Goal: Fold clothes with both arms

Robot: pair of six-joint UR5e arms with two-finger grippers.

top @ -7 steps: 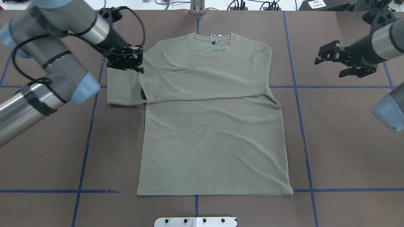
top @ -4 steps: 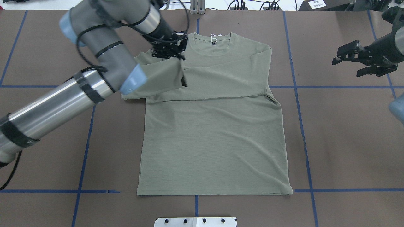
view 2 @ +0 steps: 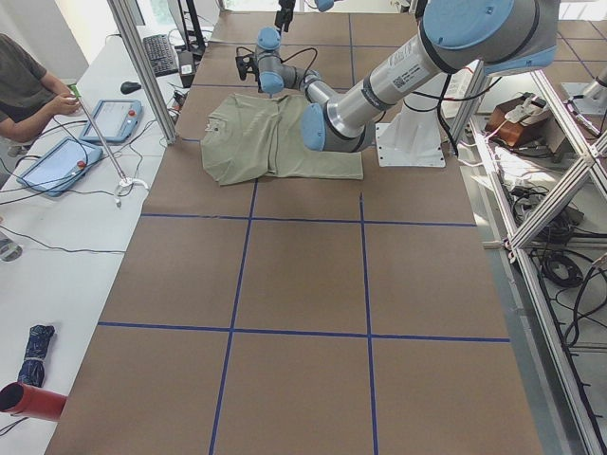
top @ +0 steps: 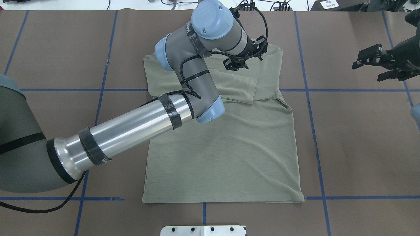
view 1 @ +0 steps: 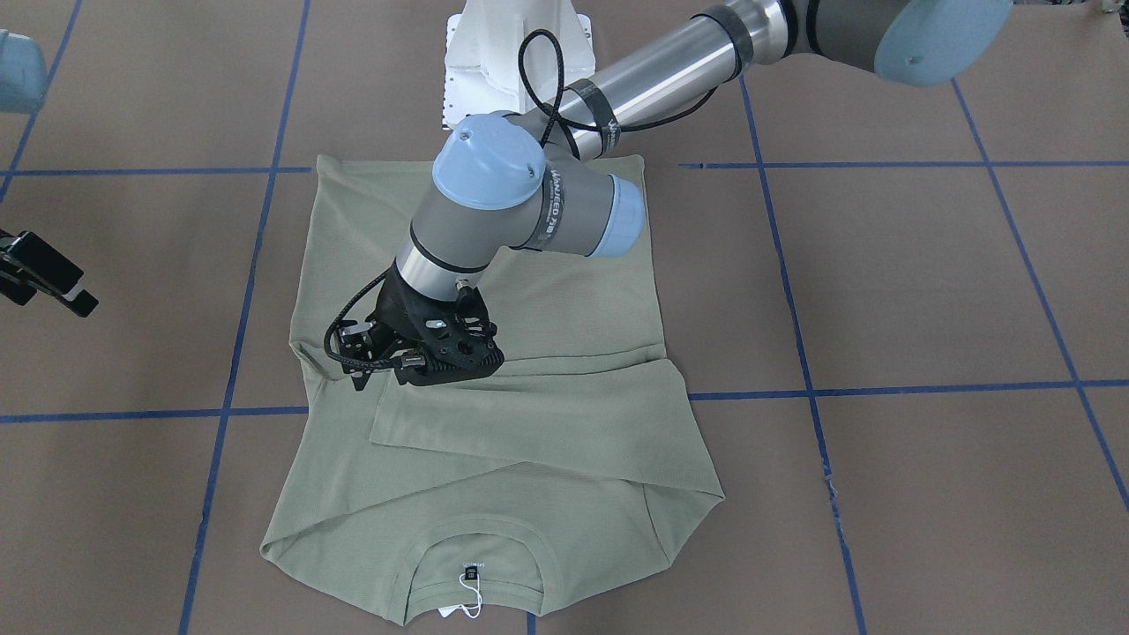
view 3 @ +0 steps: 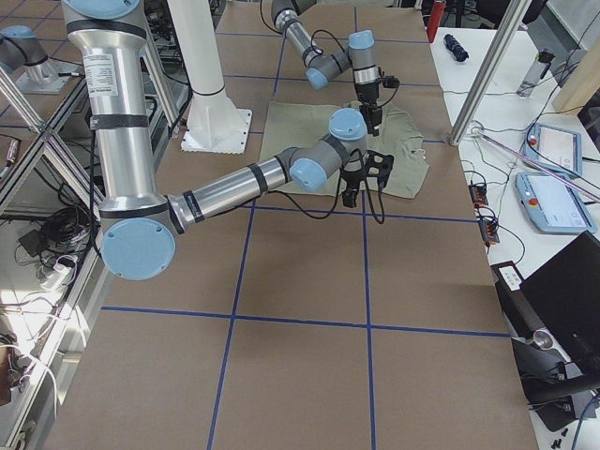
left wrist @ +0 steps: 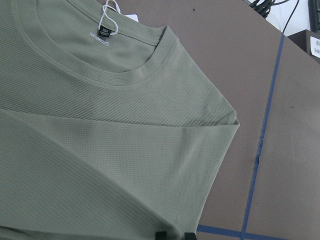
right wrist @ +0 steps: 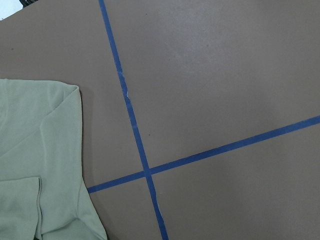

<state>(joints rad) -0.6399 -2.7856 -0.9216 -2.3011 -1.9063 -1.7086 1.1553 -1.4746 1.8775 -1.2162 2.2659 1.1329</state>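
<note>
The sage-green shirt point(top: 223, 157) lies flat on the brown table, collar point(view 1: 472, 547) on the far side from the robot. Both sleeves are folded across the chest, and the upper sleeve point(top: 236, 85) ends in a cuff near the shirt's right side. My left arm reaches over the shirt. Its gripper point(top: 236, 65) hovers well above that sleeve and looks open; the sleeve point(view 1: 529, 423) lies flat. The left wrist view shows the collar, the neck label point(left wrist: 104, 34) and a folded shoulder. My right gripper point(top: 369, 69) is open and empty over bare table to the right of the shirt.
Blue tape lines point(top: 315, 131) grid the table. A white pedestal sits at the near edge, behind the shirt hem. An operators' bench with tablets point(view 2: 57, 161) and a metal pole point(view 2: 142, 66) lie beyond the far edge.
My left arm swept right across the shirt, carrying the left sleeve over the chest onto the other sleeve. The right gripper drew back to the right.
</note>
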